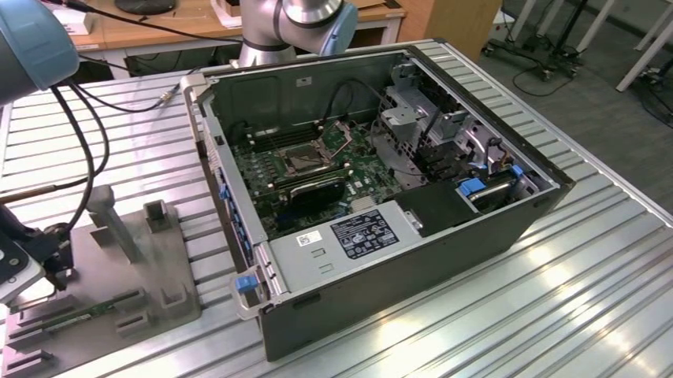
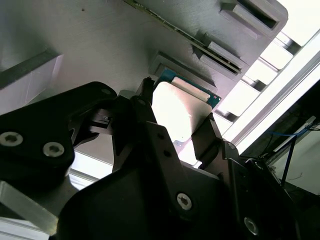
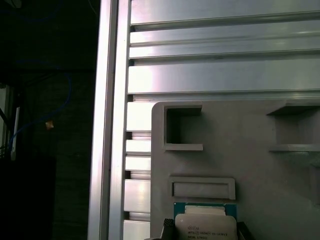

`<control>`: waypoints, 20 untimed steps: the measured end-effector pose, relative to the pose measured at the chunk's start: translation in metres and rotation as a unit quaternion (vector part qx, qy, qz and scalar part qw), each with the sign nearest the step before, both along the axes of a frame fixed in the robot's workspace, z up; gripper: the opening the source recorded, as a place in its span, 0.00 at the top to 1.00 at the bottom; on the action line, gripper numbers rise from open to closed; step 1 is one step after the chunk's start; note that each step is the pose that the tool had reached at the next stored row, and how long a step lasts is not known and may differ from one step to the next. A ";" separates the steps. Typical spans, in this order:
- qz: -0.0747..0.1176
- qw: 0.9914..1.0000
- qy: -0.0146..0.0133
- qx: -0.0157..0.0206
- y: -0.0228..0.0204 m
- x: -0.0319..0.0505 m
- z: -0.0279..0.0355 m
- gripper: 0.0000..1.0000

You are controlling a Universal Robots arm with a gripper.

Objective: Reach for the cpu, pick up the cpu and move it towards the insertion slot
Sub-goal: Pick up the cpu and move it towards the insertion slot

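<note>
Now tool [image 2: 176,114] straddles cpu [image 2: 186,107] at grey fixture [image 2: 100,40] w/ raised blocks [image 2: 220,55] adj.; grip can't tell.

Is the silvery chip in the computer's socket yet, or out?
Out. In the second wrist view the cpu is over the gray holder, not in the insertion slot.

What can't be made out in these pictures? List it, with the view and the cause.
1. cpu: first wrist view, partly cut off by the picture's edge.
2. Contact between gripper and cpu: second wrist view, the gripper's dark body covers the cpu's sides.
3. insertion slot: exterior view, too small to tell its inner detail.
4. grey fixture: exterior view, the arm covers its part at the exterior view's left.
</note>
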State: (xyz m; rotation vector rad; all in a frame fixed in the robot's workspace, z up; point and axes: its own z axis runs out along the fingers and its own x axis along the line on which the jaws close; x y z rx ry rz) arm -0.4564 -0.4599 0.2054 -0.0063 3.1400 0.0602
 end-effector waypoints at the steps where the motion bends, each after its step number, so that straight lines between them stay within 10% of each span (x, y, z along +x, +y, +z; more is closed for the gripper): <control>1: 0.000 1.000 0.000 0.000 0.0000 0.0000 0.0001 0.45; 20: -0.002 1.000 0.000 -0.002 0.0000 0.0000 0.0060 0.45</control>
